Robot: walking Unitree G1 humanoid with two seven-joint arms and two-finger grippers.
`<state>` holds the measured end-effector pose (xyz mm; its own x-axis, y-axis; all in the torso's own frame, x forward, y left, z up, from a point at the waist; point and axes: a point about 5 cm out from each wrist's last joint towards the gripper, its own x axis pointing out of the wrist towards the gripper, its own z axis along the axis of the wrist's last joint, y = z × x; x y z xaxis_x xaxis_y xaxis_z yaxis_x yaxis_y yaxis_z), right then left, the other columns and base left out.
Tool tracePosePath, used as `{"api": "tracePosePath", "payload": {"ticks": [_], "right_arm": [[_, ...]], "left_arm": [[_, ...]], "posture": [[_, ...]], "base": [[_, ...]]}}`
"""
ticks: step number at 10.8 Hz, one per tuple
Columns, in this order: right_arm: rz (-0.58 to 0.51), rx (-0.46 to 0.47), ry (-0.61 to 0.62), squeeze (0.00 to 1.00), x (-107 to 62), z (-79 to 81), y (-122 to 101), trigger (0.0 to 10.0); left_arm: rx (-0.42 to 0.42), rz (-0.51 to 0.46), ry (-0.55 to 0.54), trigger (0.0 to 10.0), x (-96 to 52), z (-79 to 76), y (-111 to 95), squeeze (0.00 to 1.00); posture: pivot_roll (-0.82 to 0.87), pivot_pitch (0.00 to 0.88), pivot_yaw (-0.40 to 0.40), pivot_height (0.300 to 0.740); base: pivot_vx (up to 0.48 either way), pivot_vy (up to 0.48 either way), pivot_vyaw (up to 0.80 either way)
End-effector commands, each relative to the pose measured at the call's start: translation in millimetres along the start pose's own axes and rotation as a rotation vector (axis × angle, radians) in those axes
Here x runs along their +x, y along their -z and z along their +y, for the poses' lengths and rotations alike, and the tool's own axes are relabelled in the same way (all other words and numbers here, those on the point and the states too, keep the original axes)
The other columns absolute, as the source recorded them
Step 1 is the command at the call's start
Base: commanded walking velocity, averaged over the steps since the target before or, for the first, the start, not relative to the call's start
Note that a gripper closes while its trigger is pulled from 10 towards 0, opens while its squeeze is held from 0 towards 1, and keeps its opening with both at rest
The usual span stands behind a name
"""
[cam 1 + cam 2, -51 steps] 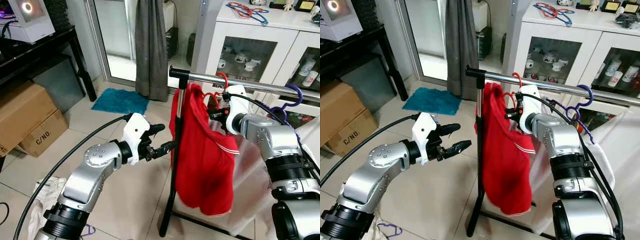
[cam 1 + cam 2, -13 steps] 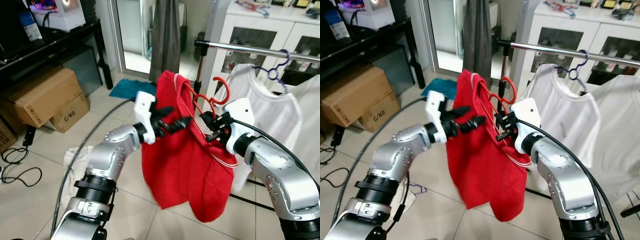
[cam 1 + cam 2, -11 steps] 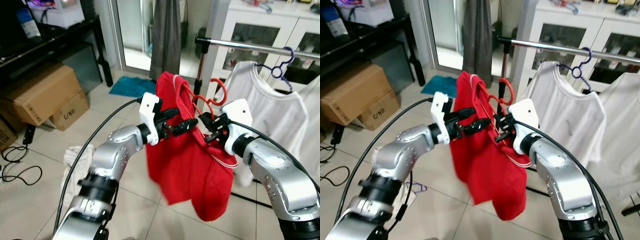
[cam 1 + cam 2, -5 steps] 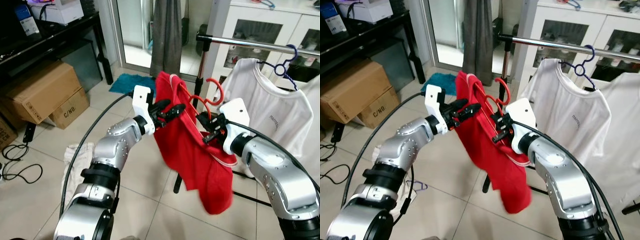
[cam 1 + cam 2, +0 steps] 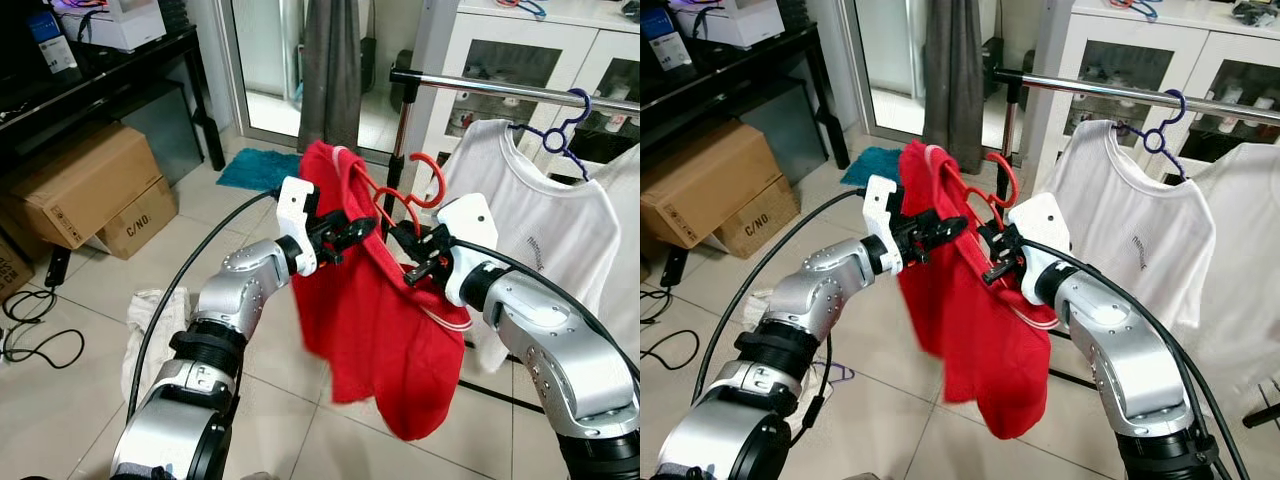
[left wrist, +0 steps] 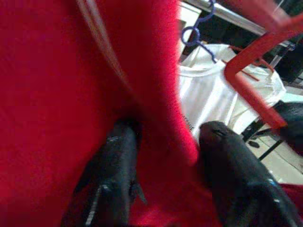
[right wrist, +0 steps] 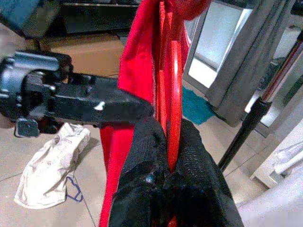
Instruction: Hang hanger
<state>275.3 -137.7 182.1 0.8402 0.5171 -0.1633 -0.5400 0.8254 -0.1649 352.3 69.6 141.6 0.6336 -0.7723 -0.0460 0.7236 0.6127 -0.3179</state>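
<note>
Hanger point(image 5: 405, 205): red, centre of the head view, carrying a red shirt point(image 5: 375, 330); hook points up, well below and apart from the rail point(image 5: 520, 92) in the upper right, so not yet hung.
Right gripper point(image 5: 412, 256): centre-right of the frame, fingers point(image 7: 142, 161) clenched on the hanger's red bar; the wrist view shows the bar pinched between both black pads. Judgement: this grip carries the weight and steers the hook.
Left gripper point(image 5: 345, 232): just left of centre, at the shirt's shoulder. Fingers point(image 6: 116, 161) straddle a fold of red cloth but are still open. Judgement: is there to steady the shirt so it stays on the hanger and hangs clear of the rack post.
Rail neighbours: white shirt point(image 5: 525, 215) on a purple hanger point(image 5: 562, 125) at right. Judgement: free rail lies between the post and that hanger, the likely spot for the hook.
Next move (judgement): lift the hook above the rail, then lower it on; shirt may snag on the rail end.
Floor: pale cloth point(image 5: 150, 325) at lower left, blue mat point(image 5: 262, 168) by the door.
Writing: cardboard box point(image 5: 140, 215) at left reads "C/NO."; small print on the white shirt's chest, too small to read.
Cabinet point(image 5: 520, 60): white, glass doors, upper right behind the rail.
</note>
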Motion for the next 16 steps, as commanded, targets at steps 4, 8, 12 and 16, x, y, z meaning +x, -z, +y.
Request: {"api": "tracePosePath", "payload": {"ticks": [4, 8, 12, 16], "right_arm": [[-0.084, -0.053, -0.016, 0.00, -1.3, 2.9, -18, 0.0], [-0.082, -0.060, -0.025, 0.00, -1.0, 3.5, -18, 0.0], [-0.076, -0.067, -0.025, 0.00, -1.1, 5.3, -16, 0.0], [0.042, -0.104, -0.060, 0.00, -6.9, 2.2, 2, 0.0]], "left_arm": [[0.005, -0.019, -0.001, 0.0, 1.1, 3.3, -8, 0.00], [-0.001, -0.011, 0.005, 0.0, 1.4, 3.6, -6, 0.00], [-0.032, -0.026, -0.048, 0.0, -3.8, 10.7, -7, 0.00], [0.068, -0.032, -0.056, 0.0, -14.0, 12.7, -21, 0.00]], "posture": [[-0.03, 0.000, 0.040, 0.740], [-0.03, 0.000, 0.042, 0.740], [-0.03, 0.000, 0.050, 0.740], [-0.03, 0.000, 0.052, 0.740]], "base": [[0.000, 0.000, 0.00], [0.000, 0.000, 0.00], [0.000, 0.000, 0.00], [0.000, 0.000, 0.00]]}}
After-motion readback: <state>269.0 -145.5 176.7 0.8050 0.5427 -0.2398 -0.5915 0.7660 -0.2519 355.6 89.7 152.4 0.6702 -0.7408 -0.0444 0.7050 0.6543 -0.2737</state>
